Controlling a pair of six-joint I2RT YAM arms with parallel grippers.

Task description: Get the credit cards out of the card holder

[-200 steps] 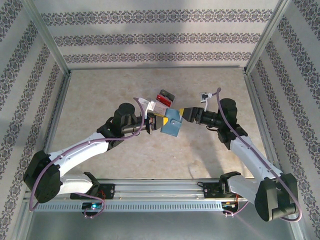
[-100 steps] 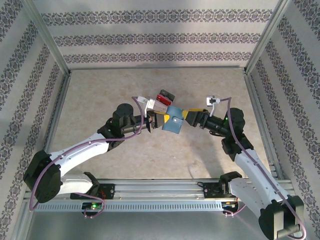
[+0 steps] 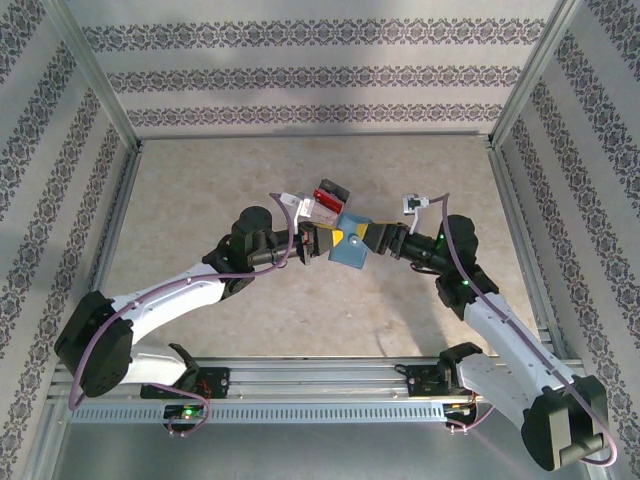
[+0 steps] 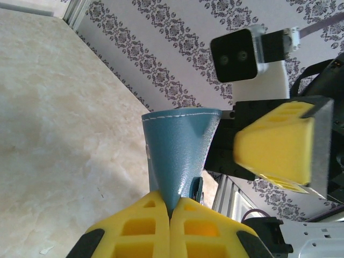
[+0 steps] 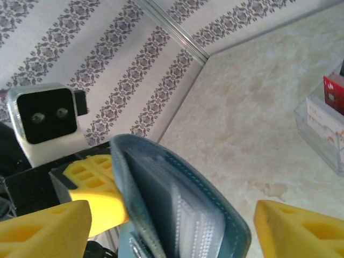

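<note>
Right now your left pincer [image 4: 171,207] is clamped tight on one edge of the card holder [image 3: 350,250]. Its yellow fingers are pressed together on the teal leather, holding the holder up over the middle of the bench [image 3: 200,190]. Your right pincer [image 5: 172,226] faces it from the other side with its jaws spread wide and the holder's open mouth between them. One of its fingers [image 5: 301,231] stands clear of the leather; whether the other touches it cannot be told. Pale cards [image 5: 188,228] sit tucked inside the holder. A clear plastic box [image 3: 322,203] with red contents lies on the bench just beyond the holder, toward the far edge.
</note>
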